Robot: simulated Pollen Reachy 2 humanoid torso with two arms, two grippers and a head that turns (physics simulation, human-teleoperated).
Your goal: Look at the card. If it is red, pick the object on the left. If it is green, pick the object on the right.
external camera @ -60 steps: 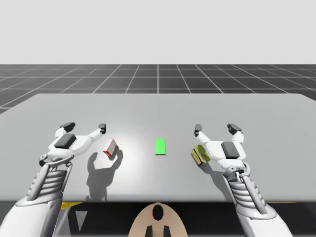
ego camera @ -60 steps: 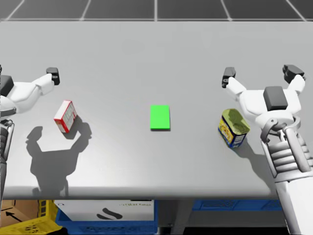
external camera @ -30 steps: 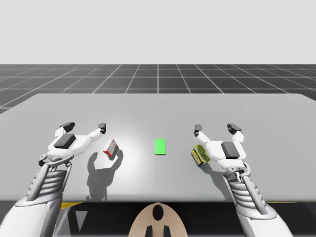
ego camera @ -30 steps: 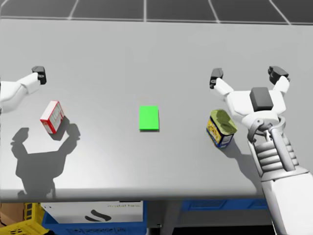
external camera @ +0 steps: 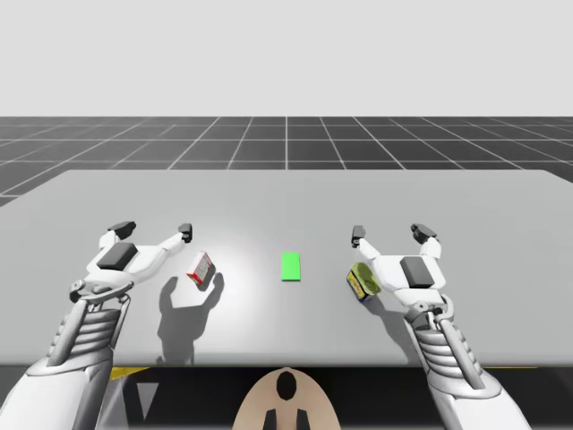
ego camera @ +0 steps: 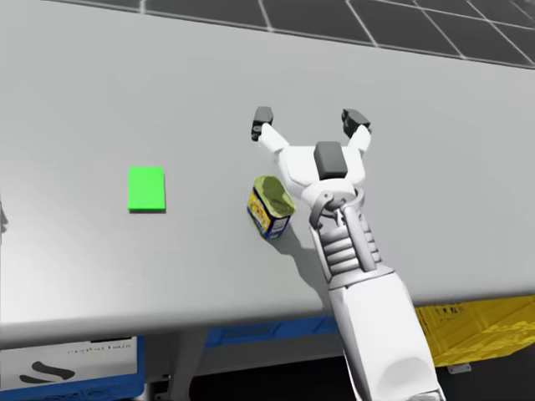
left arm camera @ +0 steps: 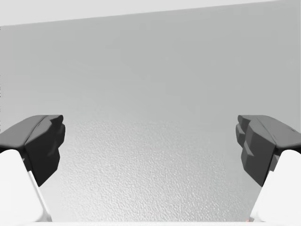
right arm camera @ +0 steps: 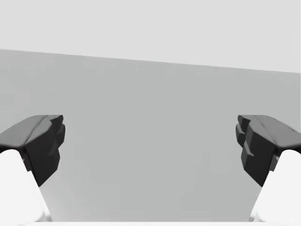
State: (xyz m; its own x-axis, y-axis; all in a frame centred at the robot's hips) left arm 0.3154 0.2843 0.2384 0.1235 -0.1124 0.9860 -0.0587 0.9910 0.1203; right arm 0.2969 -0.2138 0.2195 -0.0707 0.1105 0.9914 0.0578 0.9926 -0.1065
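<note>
Green card is lying flat mid-table, between the two objects, so the pick is going to the right-hand one, the yellow-and-blue can. Can is sitting on the grey table, looking tilted, just beside the wrist of my right gripper, on the card side. That gripper is hovering with fingers spread wide and nothing between them; the tips are reaching past the can, not around it. Left gripper is also spread wide and holding nothing, with the red-and-white box just beside it.

Risks, as I'm judging them:
- Dropping straight down from here is likely clipping the can with the palm or wrist and shoving it. It's looking tipped, so it could roll toward the card.
- Closing now is just grabbing air. The arm needs pulling back and re-centring first.
- Mixing up sides and going for the box fails the task.
</note>
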